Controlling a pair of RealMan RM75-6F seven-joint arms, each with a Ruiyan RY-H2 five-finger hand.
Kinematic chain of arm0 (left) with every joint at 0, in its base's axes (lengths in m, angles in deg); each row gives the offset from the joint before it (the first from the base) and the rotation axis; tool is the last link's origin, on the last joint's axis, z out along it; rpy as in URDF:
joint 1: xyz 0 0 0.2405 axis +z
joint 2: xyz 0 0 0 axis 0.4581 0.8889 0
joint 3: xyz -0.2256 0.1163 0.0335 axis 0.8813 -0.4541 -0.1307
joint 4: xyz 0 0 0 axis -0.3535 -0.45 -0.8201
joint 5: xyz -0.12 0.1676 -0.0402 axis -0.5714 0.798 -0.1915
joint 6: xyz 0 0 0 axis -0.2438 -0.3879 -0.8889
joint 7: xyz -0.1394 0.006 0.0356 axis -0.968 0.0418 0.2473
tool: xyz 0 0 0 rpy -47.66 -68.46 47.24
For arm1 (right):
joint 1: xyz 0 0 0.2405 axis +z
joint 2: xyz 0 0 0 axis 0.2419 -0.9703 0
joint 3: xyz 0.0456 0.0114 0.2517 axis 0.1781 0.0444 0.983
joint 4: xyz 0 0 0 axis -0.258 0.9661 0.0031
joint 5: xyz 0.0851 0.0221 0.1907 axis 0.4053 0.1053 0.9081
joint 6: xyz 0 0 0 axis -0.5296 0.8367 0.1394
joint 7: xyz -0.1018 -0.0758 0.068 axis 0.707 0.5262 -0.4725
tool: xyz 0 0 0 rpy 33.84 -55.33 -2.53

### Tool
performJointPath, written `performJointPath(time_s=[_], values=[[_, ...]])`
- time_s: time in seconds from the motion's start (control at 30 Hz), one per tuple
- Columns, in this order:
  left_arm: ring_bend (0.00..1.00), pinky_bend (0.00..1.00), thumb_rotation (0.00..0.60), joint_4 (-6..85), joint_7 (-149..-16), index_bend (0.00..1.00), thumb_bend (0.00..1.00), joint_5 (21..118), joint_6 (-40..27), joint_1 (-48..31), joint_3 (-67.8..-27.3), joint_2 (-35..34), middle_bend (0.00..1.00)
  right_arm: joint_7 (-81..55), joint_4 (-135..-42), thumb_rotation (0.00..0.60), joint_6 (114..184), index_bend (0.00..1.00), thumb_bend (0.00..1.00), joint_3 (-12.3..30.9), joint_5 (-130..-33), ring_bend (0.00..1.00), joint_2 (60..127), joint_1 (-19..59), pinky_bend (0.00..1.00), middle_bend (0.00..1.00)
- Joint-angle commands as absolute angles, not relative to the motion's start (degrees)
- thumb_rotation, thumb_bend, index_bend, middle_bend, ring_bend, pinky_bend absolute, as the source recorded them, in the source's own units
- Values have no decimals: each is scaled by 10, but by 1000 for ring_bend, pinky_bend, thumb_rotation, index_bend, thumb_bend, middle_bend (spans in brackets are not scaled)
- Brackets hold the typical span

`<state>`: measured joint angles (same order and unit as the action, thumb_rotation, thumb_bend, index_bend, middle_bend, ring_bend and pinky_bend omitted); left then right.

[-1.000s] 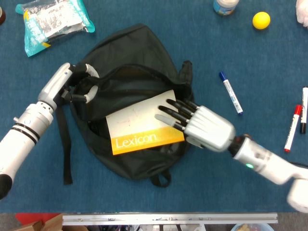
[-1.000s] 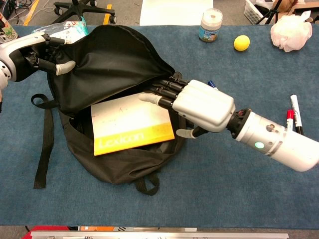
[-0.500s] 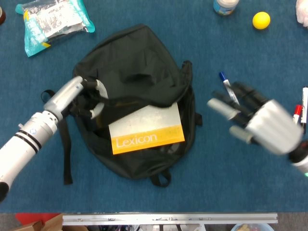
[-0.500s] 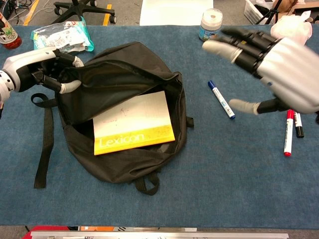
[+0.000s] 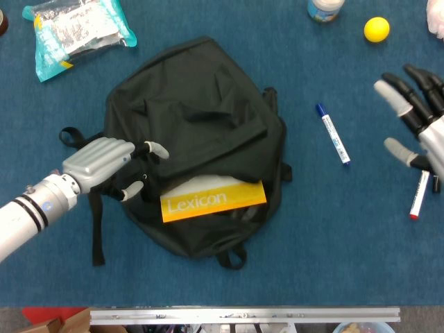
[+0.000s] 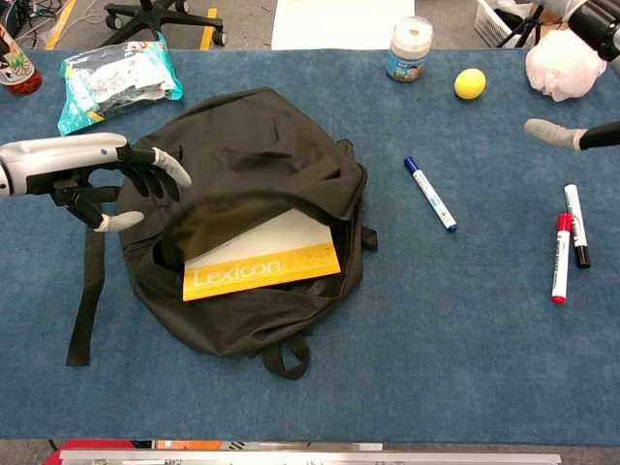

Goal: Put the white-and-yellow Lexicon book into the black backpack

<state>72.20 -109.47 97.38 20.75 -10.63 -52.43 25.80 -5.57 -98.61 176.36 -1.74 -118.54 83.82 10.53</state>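
Black backpack, yellow-banded, seemingly white Lexicon book, blue table.

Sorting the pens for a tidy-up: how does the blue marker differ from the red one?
The blue marker has a blue cap and lies alone, slanted, just right of the backpack. The red marker has a red cap, lies nearly straight up the picture near the right edge, and sits close beside a black-capped marker. Both have white barrels and lie flat on the blue table.

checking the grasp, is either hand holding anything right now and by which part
Nothing is held: left hand and right hand are both open, off the backpack.
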Motion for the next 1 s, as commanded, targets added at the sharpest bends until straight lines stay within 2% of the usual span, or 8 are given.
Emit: performJointPath(time_s=[0.03, 0.2, 0.37, 0.57, 0.7, 1.0], values=[[283, 267, 600, 731, -1093, 210, 409, 968, 198, -104, -531, 271, 328, -64, -981, 600, 1760, 13, 187, -11, -1177, 5, 836, 99, 174, 149], [287, 266, 600, 731, -1093, 213, 408, 960, 169, -93, -535, 279, 346, -69, -975, 600, 1749, 20, 188, -4, -1166, 5, 833, 93, 174, 149], [296, 267, 600, 715, -1082, 236, 407, 922, 85, -55, -523, 251, 349, -68, -983, 600, 1732, 65, 188, 0, -1147, 13, 818, 84, 176, 170], [301, 279, 600, 678, -1032, 276, 407, 887, -31, -2, -508, 202, 355, -61, -1022, 600, 1688, 212, 193, -4, -1100, 125, 769, 68, 269, 282], [301, 279, 600, 643, -992, 297, 407, 877, -90, 29, -508, 174, 355, -78, -1029, 600, 1665, 302, 264, -8, -1064, 194, 750, 50, 334, 345], [301, 279, 600, 583, -943, 310, 407, 871, -183, 97, -526, 146, 356, -101, -1026, 600, 1692, 399, 292, -11, -1036, 293, 740, -3, 425, 433]])
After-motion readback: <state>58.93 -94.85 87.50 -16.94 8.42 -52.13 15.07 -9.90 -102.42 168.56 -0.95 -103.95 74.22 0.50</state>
